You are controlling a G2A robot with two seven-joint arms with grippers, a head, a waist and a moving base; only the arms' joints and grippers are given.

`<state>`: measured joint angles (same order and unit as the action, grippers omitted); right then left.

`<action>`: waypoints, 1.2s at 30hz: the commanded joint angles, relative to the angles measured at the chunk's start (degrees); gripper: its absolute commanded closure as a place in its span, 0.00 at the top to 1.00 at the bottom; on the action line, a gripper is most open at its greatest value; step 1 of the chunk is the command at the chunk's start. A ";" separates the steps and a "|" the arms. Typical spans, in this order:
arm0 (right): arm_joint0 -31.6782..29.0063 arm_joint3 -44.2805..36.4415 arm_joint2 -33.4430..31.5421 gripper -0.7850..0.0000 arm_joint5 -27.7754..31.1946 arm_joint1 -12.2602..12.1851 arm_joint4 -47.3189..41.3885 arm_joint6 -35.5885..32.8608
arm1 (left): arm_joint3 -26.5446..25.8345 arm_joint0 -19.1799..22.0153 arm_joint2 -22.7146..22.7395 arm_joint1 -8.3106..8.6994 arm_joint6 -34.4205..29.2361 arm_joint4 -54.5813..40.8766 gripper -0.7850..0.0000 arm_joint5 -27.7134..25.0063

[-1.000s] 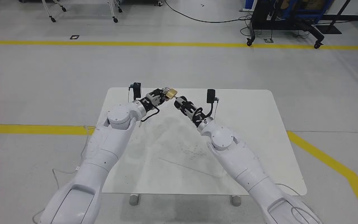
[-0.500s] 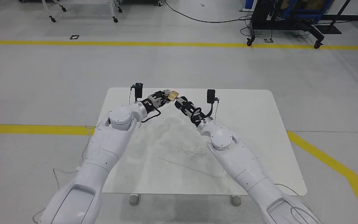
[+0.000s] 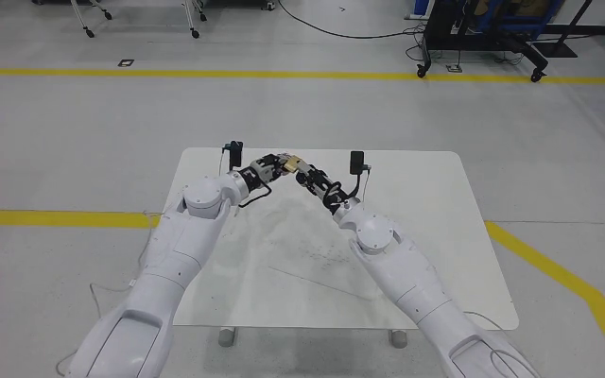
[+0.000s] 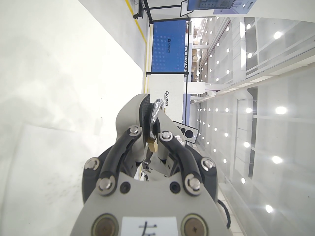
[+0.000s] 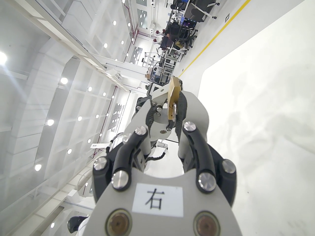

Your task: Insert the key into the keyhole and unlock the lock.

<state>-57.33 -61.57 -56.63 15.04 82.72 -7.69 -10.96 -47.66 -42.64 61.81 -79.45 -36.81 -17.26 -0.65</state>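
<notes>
Top view: both arms met over the far part of the white worktop [image 3: 416,246]. The left gripper [image 3: 280,163] and right gripper [image 3: 303,171] pointed at each other, almost tip to tip. The brass lock [image 3: 292,162] sat between them, held up off the surface. Finger gap and key were too small to read from up there.

Left wrist view: this one gave the grip detail on the lock side. The left gripper [image 4: 152,116] had its fingers [image 4: 134,114] closed down on the lock's silver shackle [image 4: 155,110], which was pinched between the pads. The brass lock [image 4: 153,146] body hung off the shackle back toward the wrist, between the two finger linkages. A small dark part sat right against the body's far end, and what it was could not be told. The worktop [image 4: 49,74] lay off to one side, clear of the lock.

Right wrist view: this one gave the key side. The right gripper [image 5: 172,101] had its fingers [image 5: 194,109] opening around the head of a small silver key [image 5: 174,110]. The key sat against the end face of the lock [image 5: 173,89], in line with the brass body. How deep the blade was in the keyhole could not be told. The body hid the shackle from this angle. A rounded corner of the worktop [image 5: 258,99] showed beyond the fingers.
</notes>
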 commanded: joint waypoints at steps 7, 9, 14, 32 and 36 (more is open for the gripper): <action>-0.68 -0.10 -0.90 0.20 0.40 0.11 -0.42 -1.11 | -0.15 -0.07 0.79 -0.01 0.35 -0.76 0.00 -0.31; -0.76 0.02 -1.11 0.13 0.41 0.14 -0.57 -1.42 | -0.24 -0.15 0.91 0.00 0.39 -0.69 0.00 -0.53; -0.82 0.10 -1.72 0.00 0.65 0.21 -1.30 -2.44 | -0.45 -0.26 0.97 0.00 0.14 -0.43 0.00 -0.58; -2.40 -0.91 -5.78 0.17 3.72 -0.16 -12.83 -17.32 | -1.91 -1.11 1.17 0.22 -4.18 0.57 0.00 -5.48; -3.73 -1.48 -7.33 1.00 5.50 -0.62 -15.60 -22.15 | -2.27 -1.37 1.86 0.32 -4.88 -0.54 0.00 -6.18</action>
<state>-60.68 -62.91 -63.55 20.19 82.22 -22.54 -31.87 -49.84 -43.93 63.48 -79.15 -41.53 -17.52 -6.67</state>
